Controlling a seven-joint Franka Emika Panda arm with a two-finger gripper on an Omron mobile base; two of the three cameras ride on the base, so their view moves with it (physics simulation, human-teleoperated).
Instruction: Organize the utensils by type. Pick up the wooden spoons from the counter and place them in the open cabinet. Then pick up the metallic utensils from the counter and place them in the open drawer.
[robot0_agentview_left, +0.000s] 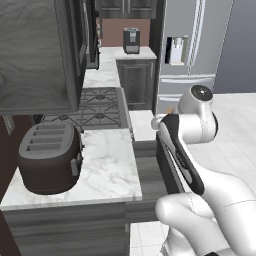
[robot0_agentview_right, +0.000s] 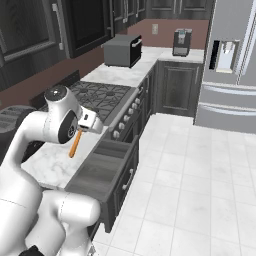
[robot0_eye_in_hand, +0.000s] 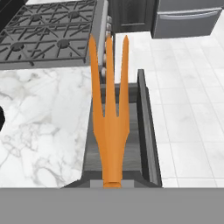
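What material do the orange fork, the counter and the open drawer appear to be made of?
Fork: flat, even orange all over, matte, no shine; it looks like plastic or painted metal, and the render leaves that open. The hand holds it above the drawer.
Counter: white with grey veins, smooth; likely marble.
Drawer: dark grey front with grain lines, plain grey inside; probably stained wood or laminate.

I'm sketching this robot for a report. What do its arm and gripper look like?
The arm is glossy white with rounded, bulbous links, dark grey to black joint sections and a dark round cap on the top joint. A thin dashed seam line runs over the lower link. The gripper has a small white boxy body. No loose cables are visible.
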